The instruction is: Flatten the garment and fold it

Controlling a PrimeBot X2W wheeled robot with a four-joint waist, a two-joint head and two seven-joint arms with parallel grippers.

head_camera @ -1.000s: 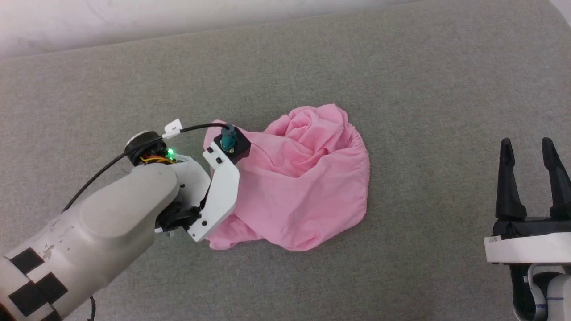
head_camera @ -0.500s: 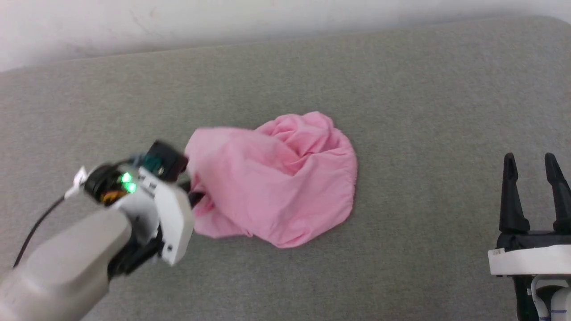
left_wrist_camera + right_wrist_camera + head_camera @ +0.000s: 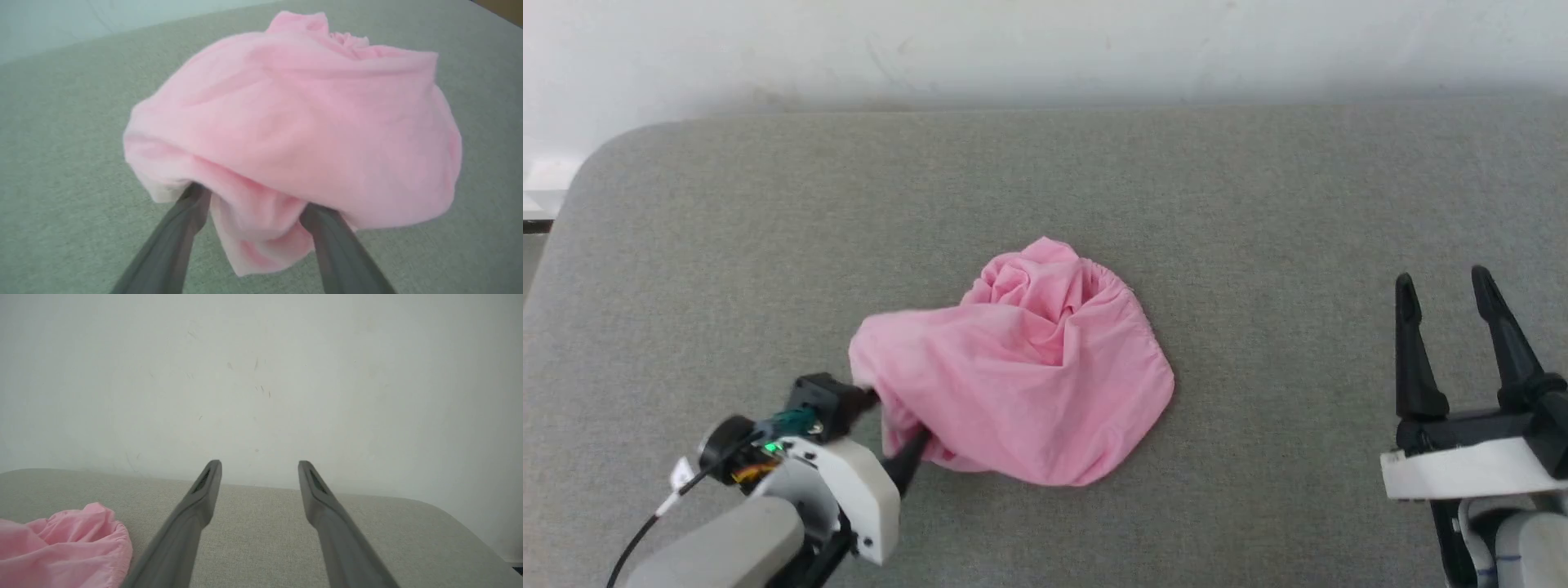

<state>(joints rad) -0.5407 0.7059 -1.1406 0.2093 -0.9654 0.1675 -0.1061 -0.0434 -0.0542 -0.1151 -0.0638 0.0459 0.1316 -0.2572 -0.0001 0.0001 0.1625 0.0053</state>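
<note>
Head view: mid-way across the grey cushion (image 3: 1258, 204) lie the pink shorts (image 3: 1029, 384). The left gripper (image 3: 894, 418), spread wide with its tips under their near-left edge, should close on one layer and draw outward low. The right gripper (image 3: 1441, 275), equally wide and well apart, should pin the opposite side. They present as a crumpled mound, with the gathered edge showing at the far right.

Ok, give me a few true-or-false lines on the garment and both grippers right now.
1. The garment lies flat. False: it is a bunched heap.
2. The left gripper is at the garment's left edge, with cloth draped over its tips. True.
3. The right gripper grips the garment. False: it is open and apart from the garment, off to the right.
4. The garment rests on the grey pad. True.
</note>
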